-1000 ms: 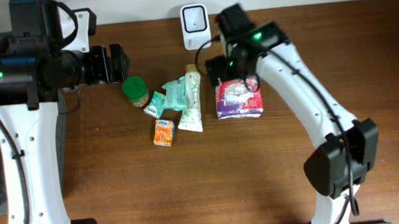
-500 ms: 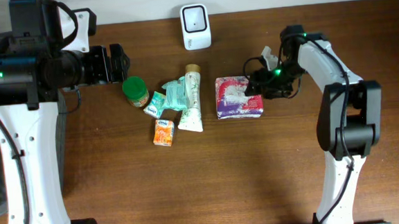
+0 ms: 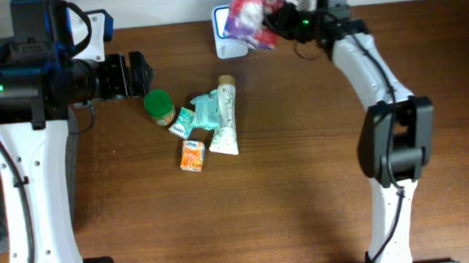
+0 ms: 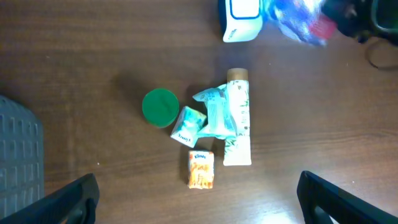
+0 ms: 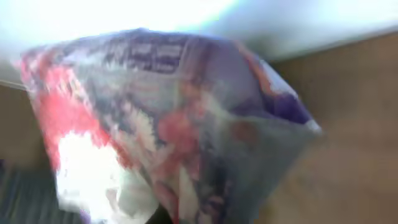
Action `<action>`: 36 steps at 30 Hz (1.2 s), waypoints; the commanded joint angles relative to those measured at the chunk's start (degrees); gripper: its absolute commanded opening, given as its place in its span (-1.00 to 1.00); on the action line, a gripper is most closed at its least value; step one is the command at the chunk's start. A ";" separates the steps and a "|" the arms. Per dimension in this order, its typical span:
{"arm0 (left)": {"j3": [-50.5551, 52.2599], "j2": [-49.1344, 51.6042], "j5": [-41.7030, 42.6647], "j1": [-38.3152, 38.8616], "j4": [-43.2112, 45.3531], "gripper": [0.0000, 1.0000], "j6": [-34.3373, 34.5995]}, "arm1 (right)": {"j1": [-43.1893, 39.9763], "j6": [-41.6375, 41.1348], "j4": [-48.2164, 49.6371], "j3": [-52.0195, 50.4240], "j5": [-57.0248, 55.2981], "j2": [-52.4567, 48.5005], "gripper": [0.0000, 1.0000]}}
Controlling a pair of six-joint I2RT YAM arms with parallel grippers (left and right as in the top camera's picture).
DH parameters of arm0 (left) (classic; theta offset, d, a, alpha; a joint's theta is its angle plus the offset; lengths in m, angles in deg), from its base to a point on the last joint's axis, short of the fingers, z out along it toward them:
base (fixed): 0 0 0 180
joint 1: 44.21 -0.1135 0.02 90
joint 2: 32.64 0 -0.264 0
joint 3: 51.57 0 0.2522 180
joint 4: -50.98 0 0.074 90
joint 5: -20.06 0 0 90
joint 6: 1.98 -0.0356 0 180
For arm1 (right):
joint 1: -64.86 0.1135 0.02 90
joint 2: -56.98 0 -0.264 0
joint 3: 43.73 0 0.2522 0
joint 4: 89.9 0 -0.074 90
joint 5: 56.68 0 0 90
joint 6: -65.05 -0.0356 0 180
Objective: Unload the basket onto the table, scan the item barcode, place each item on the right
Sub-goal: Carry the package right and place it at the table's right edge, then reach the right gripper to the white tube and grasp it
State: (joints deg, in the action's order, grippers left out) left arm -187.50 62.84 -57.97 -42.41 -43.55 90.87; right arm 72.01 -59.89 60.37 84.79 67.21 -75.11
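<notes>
Place: we see a robot test bench staged as a shop checkout.
Evidence: wooden table [image 3: 303, 192], white scanner [image 4: 239, 18], small groceries [image 3: 203, 113].

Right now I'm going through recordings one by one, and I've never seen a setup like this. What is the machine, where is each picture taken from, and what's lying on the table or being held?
Two white robot arms work at a wooden table. One picture looks down from above. The other two come from a camera on each wrist. The right end effector is shut on a purple and pink soft pack, which it holds over the white scanner at the table's far edge. Its wrist view shows the pack close up and blurred. The left end effector is open and empty. Lying on the table are a green-lidded jar, a tube, teal packets and a small orange carton.
</notes>
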 commanded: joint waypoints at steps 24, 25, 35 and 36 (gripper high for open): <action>-0.26 0.09 0.20 -0.11 0.13 0.98 0.35 | -24.57 -5.99 -22.29 2.01 -16.52 5.86 -0.92; -0.26 0.09 0.20 -0.11 0.15 0.98 0.35 | -29.29 -6.01 -25.40 1.57 -16.52 5.18 -0.92; -0.26 0.09 0.20 -0.11 0.15 0.98 0.35 | -37.51 -0.61 -29.64 -0.81 -13.90 13.07 0.97; -0.26 0.11 0.20 -0.11 0.15 0.98 0.35 | -36.81 3.23 -29.70 -0.81 -12.28 16.04 0.97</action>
State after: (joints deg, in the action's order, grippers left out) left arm -187.50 62.84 -58.00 -42.41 -43.51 90.85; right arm 34.20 -63.06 30.47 83.98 52.56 -67.76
